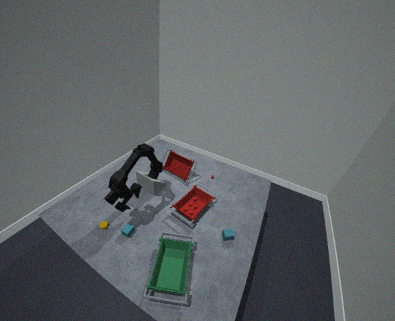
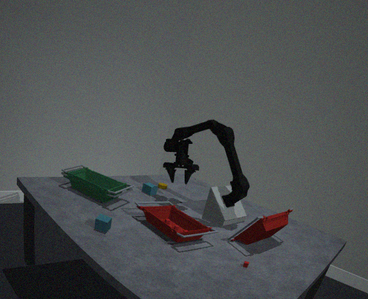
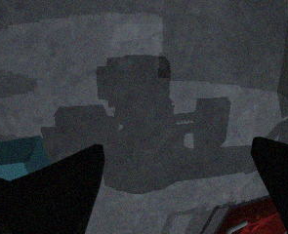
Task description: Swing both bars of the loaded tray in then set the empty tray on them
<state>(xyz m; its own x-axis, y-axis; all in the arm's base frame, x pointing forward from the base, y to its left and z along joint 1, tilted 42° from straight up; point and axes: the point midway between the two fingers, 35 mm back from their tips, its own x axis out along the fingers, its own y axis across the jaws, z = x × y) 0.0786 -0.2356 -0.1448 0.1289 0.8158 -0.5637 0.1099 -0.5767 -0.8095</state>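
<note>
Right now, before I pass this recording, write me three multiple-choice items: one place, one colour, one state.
1. Where are the small red blocks in the tray group?
A) in the green tray
B) in the level red tray
C) on the grey wedge

2. What colour is the round disc?
A) yellow
B) blue
C) white

3. How does the claw stand?
A) shut on a cube
B) shut on nothing
C) open

1 B: they lie inside the level red tray.
2 A: the disc shows yellow beside a blue cube.
3 C: the claw has its fingers wide apart, nothing between them.
</note>
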